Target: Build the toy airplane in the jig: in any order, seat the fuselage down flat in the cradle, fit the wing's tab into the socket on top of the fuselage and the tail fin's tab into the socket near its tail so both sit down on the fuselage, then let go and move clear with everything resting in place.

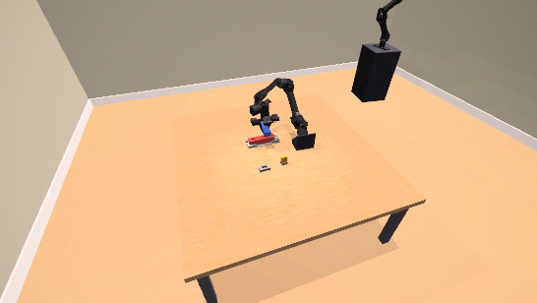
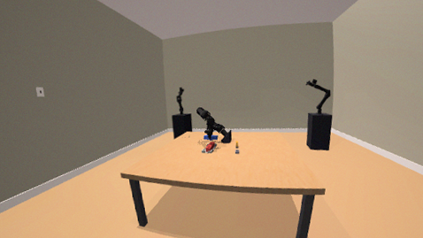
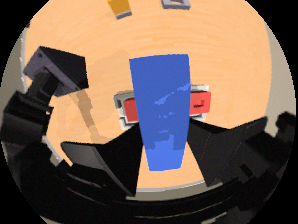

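The red fuselage [image 1: 259, 140] [image 2: 210, 147] [image 3: 202, 103] lies in the grey jig cradle [image 1: 248, 144] [image 3: 121, 115] on the table. My gripper [image 1: 266, 126] [image 3: 161, 121] is shut on the blue wing [image 1: 267, 130] [image 2: 212, 137] [image 3: 160, 116] and holds it across and just above the fuselage's middle. In the wrist view the wing hides the middle of the fuselage, so I cannot tell if its tab is in the socket. The yellow tail fin [image 1: 283, 159] [image 2: 237, 147] [image 3: 120, 4] stands on the table, apart from the jig.
A small grey holder [image 1: 265, 168] [image 3: 174, 3] lies on the table near the tail fin. The arm's black base [image 1: 304, 141] [image 2: 226, 137] stands right of the jig. Black camera stands [image 1: 376, 72] [image 2: 319, 130] are on the floor beyond the table.
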Robot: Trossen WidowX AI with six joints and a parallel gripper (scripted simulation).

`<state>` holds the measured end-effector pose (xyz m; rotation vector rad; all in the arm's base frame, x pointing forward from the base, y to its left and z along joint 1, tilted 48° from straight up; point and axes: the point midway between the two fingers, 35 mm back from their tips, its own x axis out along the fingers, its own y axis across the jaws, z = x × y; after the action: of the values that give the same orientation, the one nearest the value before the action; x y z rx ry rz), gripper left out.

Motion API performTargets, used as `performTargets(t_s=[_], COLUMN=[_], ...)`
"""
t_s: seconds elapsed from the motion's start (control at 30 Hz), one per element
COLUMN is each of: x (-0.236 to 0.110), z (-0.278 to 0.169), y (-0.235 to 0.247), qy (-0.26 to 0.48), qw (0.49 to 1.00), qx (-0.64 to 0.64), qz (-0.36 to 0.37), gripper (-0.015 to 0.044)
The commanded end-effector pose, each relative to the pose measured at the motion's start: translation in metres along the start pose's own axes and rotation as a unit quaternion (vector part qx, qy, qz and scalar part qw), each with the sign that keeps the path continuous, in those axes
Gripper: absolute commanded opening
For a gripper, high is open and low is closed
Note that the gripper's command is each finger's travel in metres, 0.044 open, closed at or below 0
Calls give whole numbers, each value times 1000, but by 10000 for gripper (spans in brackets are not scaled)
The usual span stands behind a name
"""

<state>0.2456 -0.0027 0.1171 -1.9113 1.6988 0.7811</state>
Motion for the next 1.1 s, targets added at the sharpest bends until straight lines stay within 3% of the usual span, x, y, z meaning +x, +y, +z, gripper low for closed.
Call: performTargets(t_s=[0.0,1.07], x=[0,40], z=[-1,-2], y=[0,-1], qy=[2,3], qw=[1000,1000], qx=[-1,-1], qz=[-2,-2], gripper=[196,196])
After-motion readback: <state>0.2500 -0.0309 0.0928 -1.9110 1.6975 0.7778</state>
